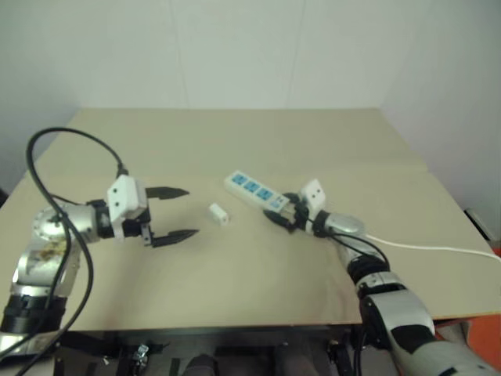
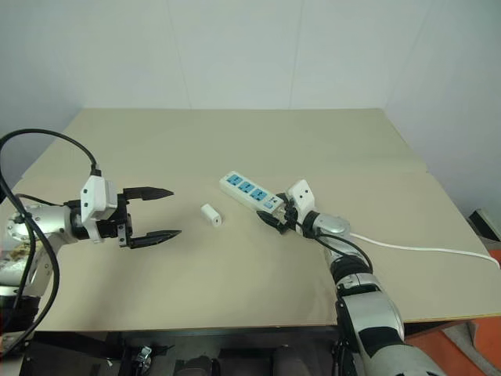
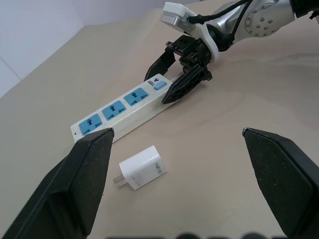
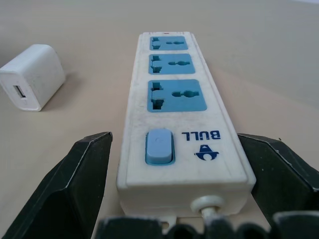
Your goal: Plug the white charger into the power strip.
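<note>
The long white plastic power strip [image 4: 174,107] should be clamped squarely at its switch end by the right gripper [image 2: 275,217], whose fingers are spread wide around it; the left gripper [image 2: 151,213] is wide open, empty.

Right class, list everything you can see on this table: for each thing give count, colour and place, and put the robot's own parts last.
Table: one, beige, under everything.
Power strip: one, white with three blue socket faces and a blue switch, lying mid-table.
Cable: one, thin, white, running from the strip's switch end toward the table's right edge.
White charger: one, lying flat, apart from the strip, on its left.
Left gripper: one, black fingers, open, left of the charger.
Right gripper: one, black fingers, open, straddling the strip's switch end.
</note>
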You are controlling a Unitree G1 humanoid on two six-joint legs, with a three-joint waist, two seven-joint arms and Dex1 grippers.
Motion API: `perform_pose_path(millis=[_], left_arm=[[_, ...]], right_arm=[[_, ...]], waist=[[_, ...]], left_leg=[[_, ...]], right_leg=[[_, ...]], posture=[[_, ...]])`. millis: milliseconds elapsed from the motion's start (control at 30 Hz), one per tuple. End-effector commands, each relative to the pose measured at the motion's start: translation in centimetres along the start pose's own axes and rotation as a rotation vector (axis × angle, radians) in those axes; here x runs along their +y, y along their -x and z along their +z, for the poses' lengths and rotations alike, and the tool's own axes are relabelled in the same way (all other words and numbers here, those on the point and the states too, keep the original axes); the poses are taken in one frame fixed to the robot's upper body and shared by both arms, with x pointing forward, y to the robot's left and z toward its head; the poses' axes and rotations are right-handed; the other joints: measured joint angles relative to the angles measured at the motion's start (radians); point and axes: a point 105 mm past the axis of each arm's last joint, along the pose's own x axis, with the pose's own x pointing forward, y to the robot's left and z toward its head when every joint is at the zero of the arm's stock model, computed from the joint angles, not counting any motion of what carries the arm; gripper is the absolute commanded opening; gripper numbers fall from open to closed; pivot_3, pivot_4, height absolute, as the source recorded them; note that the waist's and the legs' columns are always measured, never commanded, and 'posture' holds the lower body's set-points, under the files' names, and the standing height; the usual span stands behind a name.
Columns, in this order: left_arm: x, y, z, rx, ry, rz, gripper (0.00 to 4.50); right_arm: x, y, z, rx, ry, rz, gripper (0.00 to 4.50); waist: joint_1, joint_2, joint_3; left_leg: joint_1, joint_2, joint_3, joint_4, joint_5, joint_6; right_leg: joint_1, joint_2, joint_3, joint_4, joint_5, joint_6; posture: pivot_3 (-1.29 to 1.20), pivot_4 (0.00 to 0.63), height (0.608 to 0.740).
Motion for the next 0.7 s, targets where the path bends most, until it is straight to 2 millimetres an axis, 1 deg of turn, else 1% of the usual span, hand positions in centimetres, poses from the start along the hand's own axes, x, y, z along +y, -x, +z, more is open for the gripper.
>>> perform_pose_path(millis=[33,367,400,500,700], left_arm=[[0.2,-0.2,1.0,-0.021,-0.053,0.008,4.50],[0.2,-0.3,1.0,-0.031,-0.053,0.015,4.50],[0.2,-0.3,1.1,-0.034,-0.053,0.014,4.50],[0.2,-0.4,1.1,-0.035,-0.052,0.016,4.50],[0.1,-0.4,0.9,-0.032,-0.046,0.011,4.50]], right_arm=[[-0.5,-0.3,1.3,-0.034,0.033,-0.014,4.48],[-0.2,-0.8,0.5,-0.014,-0.007,-0.027,4.48],[-0.2,-0.9,0.5,-0.018,-0.014,-0.031,4.12],[-0.2,-1.0,0.6,-0.026,-0.038,-0.035,3.42],[-0.1,-0.5,0.1,-0.020,-0.028,-0.028,3.43]], waist=[[0.000,0.000,0.000],[-0.002,0.000,0.000],[-0.002,0.000,0.000],[-0.004,0.000,0.000],[-0.005,0.000,0.000]], left_leg=[[0.000,0.000,0.000,0.000,0.000,0.000],[0.000,0.000,0.000,0.000,0.000,0.000],[0.000,0.000,0.000,0.000,0.000,0.000],[0.001,0.000,0.000,0.000,0.000,0.000],[0.001,0.000,0.000,0.000,0.000,0.000]], right_leg=[[0.000,0.000,0.000,0.000,0.000,0.000],[0.000,0.000,0.000,0.000,0.000,0.000],[0.000,0.000,0.000,0.000,0.000,0.000],[0.000,0.000,0.000,0.000,0.000,0.000],[0.000,0.000,0.000,0.000,0.000,0.000]], posture=[[0.00,0.150,0.740],[0.00,0.150,0.740],[0.00,0.150,0.740],[0.00,0.150,0.740],[0.00,0.150,0.740]])
